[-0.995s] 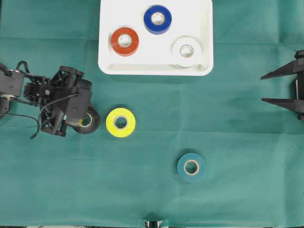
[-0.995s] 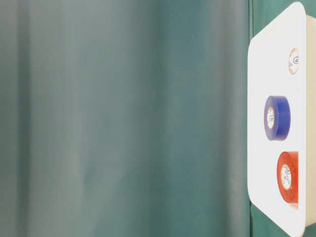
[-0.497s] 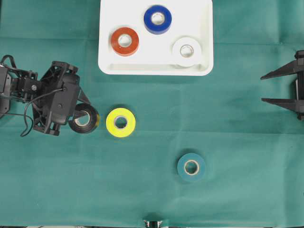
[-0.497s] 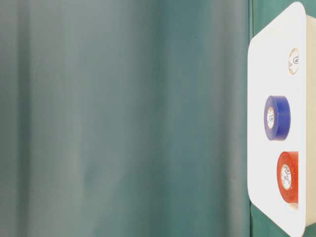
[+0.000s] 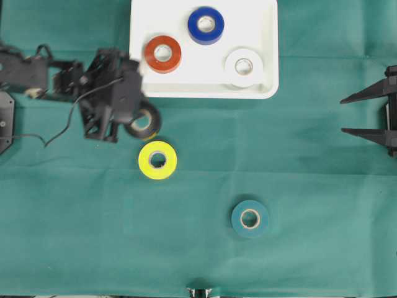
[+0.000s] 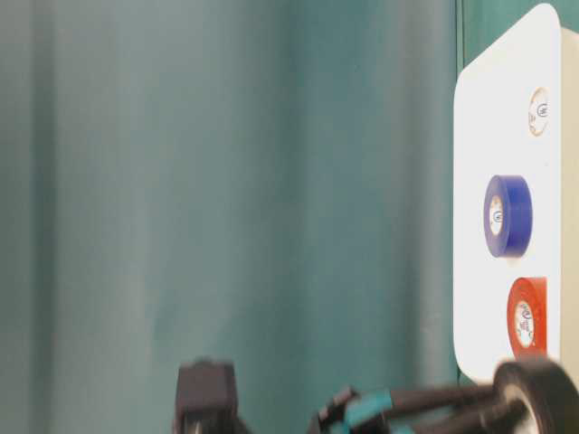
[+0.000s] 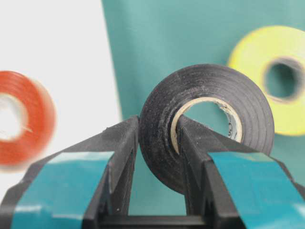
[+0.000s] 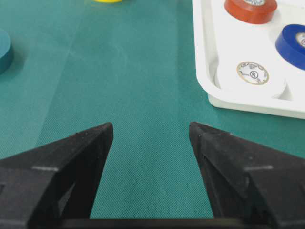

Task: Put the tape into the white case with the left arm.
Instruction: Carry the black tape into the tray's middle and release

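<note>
My left gripper [image 5: 140,120] is shut on a black tape roll [image 5: 146,121]. One finger is inside the roll's core and the other on its outer wall [image 7: 157,125]. The roll hangs above the green cloth, just off the lower left corner of the white case [image 5: 263,37]. From table level the black roll [image 6: 545,394] shows at the bottom right, below the case [image 6: 470,271]. Inside the case lie a red roll [image 5: 163,54], a blue roll [image 5: 206,25] and a white roll [image 5: 244,67]. My right gripper [image 5: 342,115] stands open at the far right edge, with nothing between its fingers.
A yellow roll [image 5: 157,160] lies on the cloth just below the held roll. A teal roll [image 5: 250,218] lies lower, right of centre. The left arm's thin cable [image 5: 59,133] loops over the cloth on the left.
My left gripper has carried the black roll up and to the right, from beside the yellow roll to the case's lower left corner. The right arm has not moved.
</note>
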Robot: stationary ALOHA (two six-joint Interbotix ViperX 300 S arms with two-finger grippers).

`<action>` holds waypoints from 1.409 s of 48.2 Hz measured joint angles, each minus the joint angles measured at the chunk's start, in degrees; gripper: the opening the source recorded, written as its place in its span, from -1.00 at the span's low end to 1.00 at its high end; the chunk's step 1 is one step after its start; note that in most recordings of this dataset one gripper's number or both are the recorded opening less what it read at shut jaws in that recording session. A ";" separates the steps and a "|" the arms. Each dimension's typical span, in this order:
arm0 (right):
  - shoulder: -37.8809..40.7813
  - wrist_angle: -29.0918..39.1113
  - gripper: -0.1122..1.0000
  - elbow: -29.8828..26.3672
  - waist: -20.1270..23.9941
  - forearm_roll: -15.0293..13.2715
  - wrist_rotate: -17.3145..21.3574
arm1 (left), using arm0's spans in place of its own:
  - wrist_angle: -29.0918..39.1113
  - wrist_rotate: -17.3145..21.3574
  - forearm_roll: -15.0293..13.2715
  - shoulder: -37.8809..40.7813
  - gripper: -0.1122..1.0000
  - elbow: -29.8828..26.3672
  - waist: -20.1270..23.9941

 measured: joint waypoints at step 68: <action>0.00 0.00 0.96 0.00 0.00 0.00 0.00 | 0.97 3.96 0.00 21.71 0.62 -23.29 12.04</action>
